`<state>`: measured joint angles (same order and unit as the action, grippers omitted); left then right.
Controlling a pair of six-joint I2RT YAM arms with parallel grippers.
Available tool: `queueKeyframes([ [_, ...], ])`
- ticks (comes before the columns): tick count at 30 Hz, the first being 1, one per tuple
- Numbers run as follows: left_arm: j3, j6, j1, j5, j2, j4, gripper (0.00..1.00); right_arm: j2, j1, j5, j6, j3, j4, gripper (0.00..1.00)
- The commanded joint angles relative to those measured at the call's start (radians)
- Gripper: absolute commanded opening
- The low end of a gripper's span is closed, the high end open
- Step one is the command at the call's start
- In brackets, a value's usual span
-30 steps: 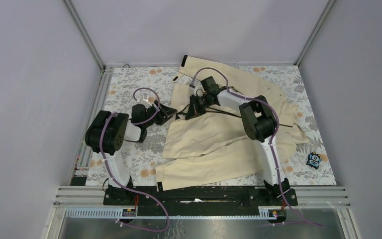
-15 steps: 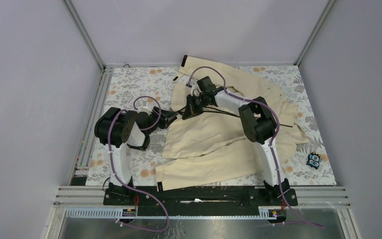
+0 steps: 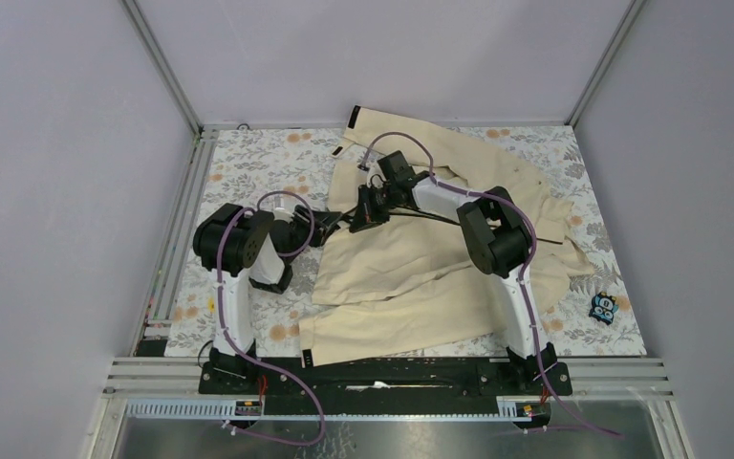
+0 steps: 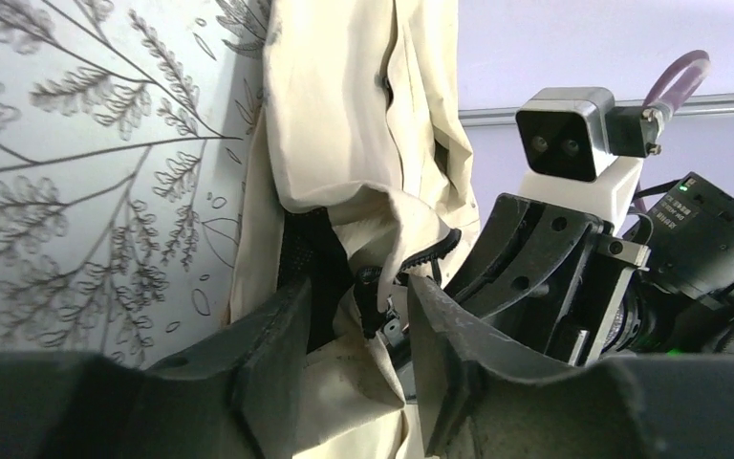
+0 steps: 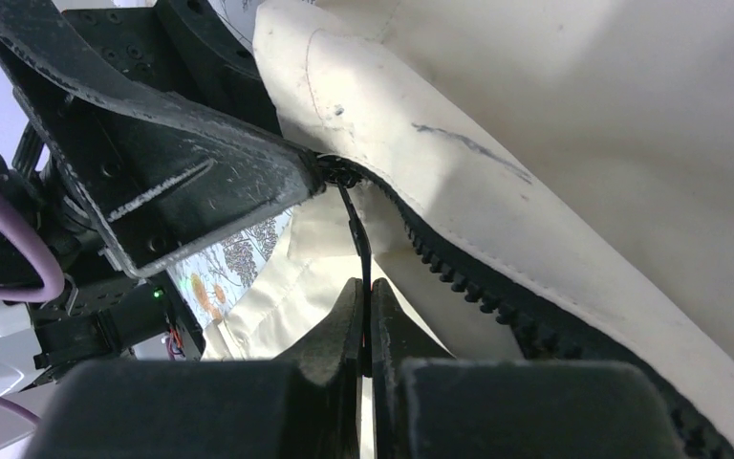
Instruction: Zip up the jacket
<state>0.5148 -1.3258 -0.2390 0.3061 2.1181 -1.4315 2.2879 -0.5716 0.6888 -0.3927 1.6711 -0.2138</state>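
The cream-beige jacket lies crumpled across the middle and right of the table. My right gripper is shut on the thin black zipper pull, which hangs from the slider. Dark zipper teeth run off to the lower right. In the top view this gripper is at the jacket's left front edge. My left gripper is open, its fingers either side of the jacket's bottom corner and the zipper end. In the top view it is just left of the right gripper.
The table has a floral cloth. A small blue object sits near the right edge. Metal frame rails run along the left side, and grey walls enclose the back and sides.
My left elbow has swung right, the gripper staying at the jacket's edge beside the right gripper. The right gripper has shifted slightly left, still holding the zipper pull.
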Motion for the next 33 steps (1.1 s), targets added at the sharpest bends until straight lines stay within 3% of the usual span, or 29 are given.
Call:
queueKeyframes([
  [1,0.001,0.023,-0.034,-0.096,0.002,-0.171,0.39,-0.086,-0.017,-0.022,-0.051,-0.035,0.068,0.0],
  [8,0.009,0.05,-0.046,-0.166,-0.024,-0.174,0.49,-0.087,-0.023,-0.02,-0.07,-0.063,0.095,0.0],
  [10,0.018,0.046,-0.046,-0.178,-0.021,-0.175,0.45,-0.09,-0.025,-0.022,-0.077,-0.071,0.106,0.0],
  [14,0.039,0.047,-0.055,-0.188,-0.02,-0.175,0.26,-0.093,-0.026,-0.027,-0.085,-0.076,0.112,0.0],
  [17,0.008,0.058,-0.056,-0.209,-0.034,-0.176,0.24,-0.097,-0.026,-0.032,-0.084,-0.074,0.106,0.0],
  [21,-0.024,0.081,-0.051,-0.189,-0.068,-0.176,0.43,-0.096,-0.026,-0.043,-0.064,-0.046,0.065,0.0],
  [25,-0.043,0.075,-0.044,-0.148,-0.087,-0.178,0.47,-0.106,-0.026,-0.051,-0.075,-0.037,0.061,0.0],
  [30,-0.086,0.199,-0.003,0.005,-0.17,-0.172,0.67,-0.135,-0.026,-0.107,-0.195,-0.052,0.084,0.0],
  [33,-0.061,0.183,0.04,0.158,-0.147,-0.177,0.68,-0.154,-0.026,-0.121,-0.317,-0.079,0.139,0.0],
])
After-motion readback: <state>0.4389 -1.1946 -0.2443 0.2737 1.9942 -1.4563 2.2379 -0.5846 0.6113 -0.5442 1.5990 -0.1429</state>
